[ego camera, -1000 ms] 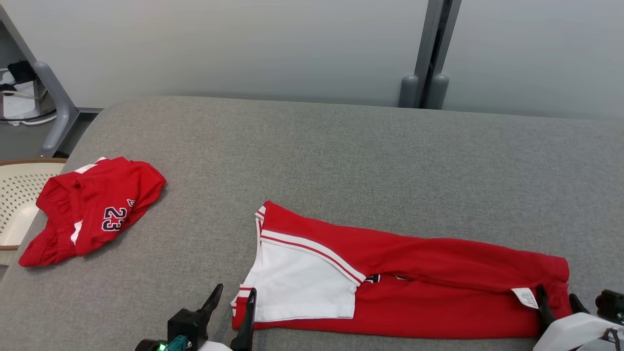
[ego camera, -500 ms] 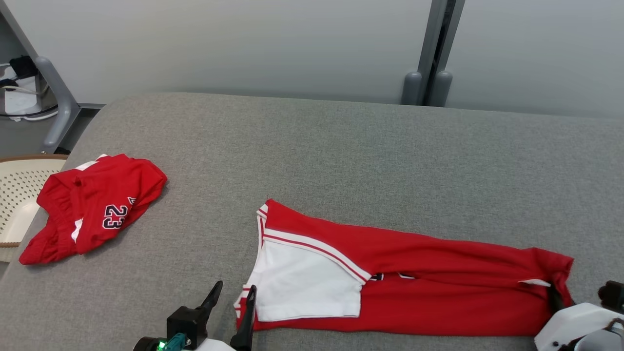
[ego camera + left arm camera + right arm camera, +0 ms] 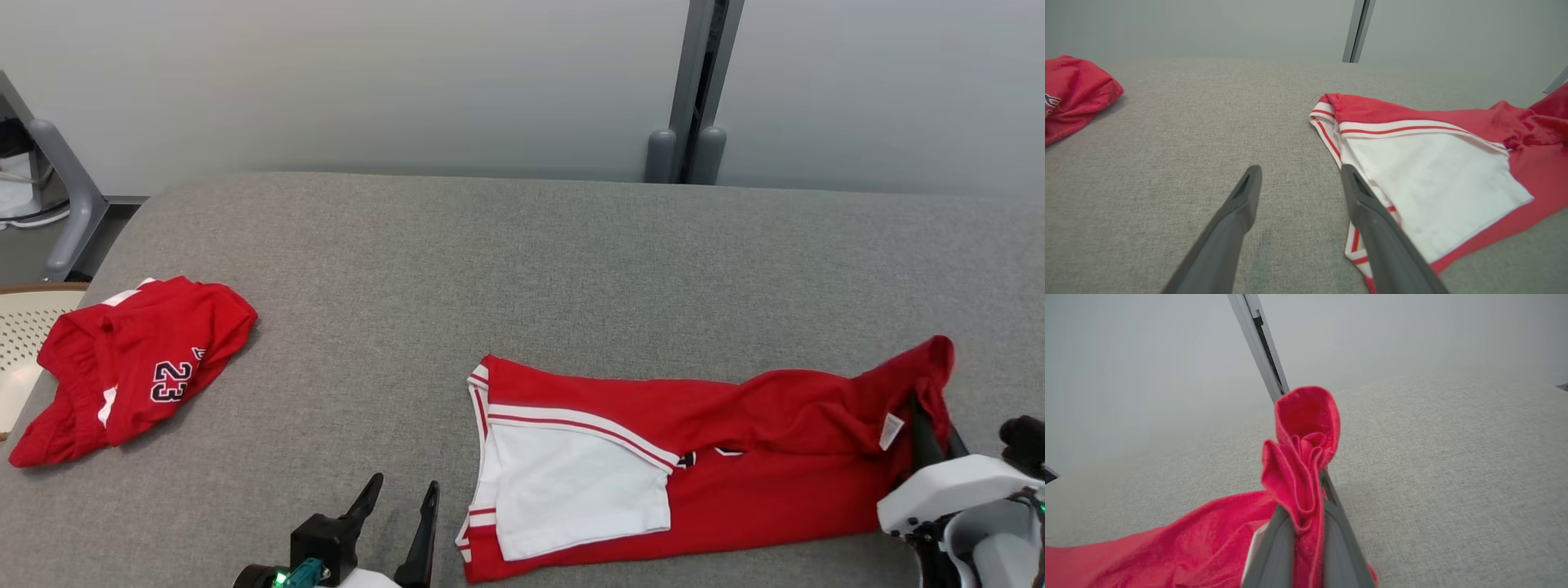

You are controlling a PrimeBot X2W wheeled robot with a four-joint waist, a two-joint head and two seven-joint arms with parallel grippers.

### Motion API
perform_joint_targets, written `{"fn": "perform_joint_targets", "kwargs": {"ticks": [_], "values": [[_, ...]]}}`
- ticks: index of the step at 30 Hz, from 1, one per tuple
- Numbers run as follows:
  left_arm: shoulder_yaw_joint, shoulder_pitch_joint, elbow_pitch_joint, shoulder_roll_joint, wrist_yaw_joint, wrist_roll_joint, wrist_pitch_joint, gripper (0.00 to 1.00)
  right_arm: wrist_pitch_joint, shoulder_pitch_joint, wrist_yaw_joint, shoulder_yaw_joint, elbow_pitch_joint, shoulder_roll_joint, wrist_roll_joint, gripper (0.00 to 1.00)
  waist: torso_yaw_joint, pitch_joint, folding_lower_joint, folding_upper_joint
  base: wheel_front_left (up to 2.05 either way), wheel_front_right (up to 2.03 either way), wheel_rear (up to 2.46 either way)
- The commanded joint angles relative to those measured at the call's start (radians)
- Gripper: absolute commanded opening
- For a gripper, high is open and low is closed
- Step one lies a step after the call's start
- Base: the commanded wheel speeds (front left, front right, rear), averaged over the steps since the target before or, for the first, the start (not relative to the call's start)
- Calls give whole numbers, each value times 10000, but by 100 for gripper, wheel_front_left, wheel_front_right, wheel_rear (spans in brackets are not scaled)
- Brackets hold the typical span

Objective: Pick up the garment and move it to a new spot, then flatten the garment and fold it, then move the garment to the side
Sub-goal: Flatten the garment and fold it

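A red garment with a white side panel (image 3: 653, 465) lies stretched across the grey table (image 3: 522, 261), folded lengthwise. My right gripper (image 3: 931, 433) is shut on its right end, which it holds lifted and bunched above the table (image 3: 1302, 465). My left gripper (image 3: 400, 510) stands open just left of the garment's white-trimmed left end (image 3: 1412, 171), with nothing between its fingers (image 3: 1241, 204).
A second red garment marked 23 (image 3: 131, 367) lies crumpled at the table's left edge, also red at the left of the left wrist view (image 3: 1073, 94). A pale perforated basket (image 3: 20, 343) sits beyond that edge. Grey wall panels and a post (image 3: 694, 90) rise behind.
My right gripper has closed on the garment's right end and lifted it, bunching the cloth. The head camera has also shifted. The left gripper stays open beside the garment.
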Motion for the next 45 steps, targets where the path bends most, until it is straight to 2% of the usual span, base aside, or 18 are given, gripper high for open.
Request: {"fn": "perform_joint_targets", "kwargs": {"ticks": [1, 10, 17, 26, 31, 32, 33, 34, 39, 42, 45], "values": [[-1, -94, 19, 47, 35, 19, -46, 100, -41, 81, -3, 245, -217, 70, 75, 0, -7, -43, 0, 0, 0, 0, 0], [-85, -25, 108, 47, 8, 41, -47, 100, 435, 248, -3, 3440, -1416, 653, 1651, 0, 222, -261, 0, 0, 0, 0, 0], [-347, -260, 101, 49, -6, 121, -47, 100, 853, -134, -3, 5668, -1857, 778, 2575, 0, 725, -243, 0, 0, 0, 0, 0], [-505, -404, 244, 46, -7, 23, -47, 100, 459, -967, -1, 7141, -919, 960, 3121, 0, 1355, -115, 0, 0, 0, 0, 0], [-605, -488, 269, 47, 29, -39, -47, 100, 201, -1342, -1, 7919, -634, 966, 3821, 0, 1493, -42, 0, 0, 0, 0, 0], [-623, -502, 268, 46, 41, -55, -47, 100, 161, -1408, -1, 8002, -583, 966, 3981, 24, 1503, -39, 0, 0, 0, 0, 0], [-646, -504, 275, 46, 58, -74, -47, 100, 91, -1480, -1, 8111, -580, 965, 4152, 73, 1507, -42, 0, 0, 0, 0, 0], [-664, -505, 283, 46, 78, -88, -47, 100, 65, -1540, -1, 8217, -609, 967, 4363, 100, 1500, -40, 0, 0, 0, 0, 0], [-629, -522, 320, 47, 152, -138, -47, 100, -53, -1843, -1, 8382, -638, 964, 4885, 100, 1314, -63, 0, 0, 0, 0, 0], [-593, -540, 332, 47, 164, -100, -47, 100, -53, -1952, -1, 7933, -608, 939, 4638, 100, 1206, -76, 0, 0, 0, 0, 0], [-479, -549, 293, 47, 214, -44, -47, 100, -40, -1822, -1, 6939, -485, 947, 3822, 100, 1029, -103, 0, 0, 0, 0, 0]]}}
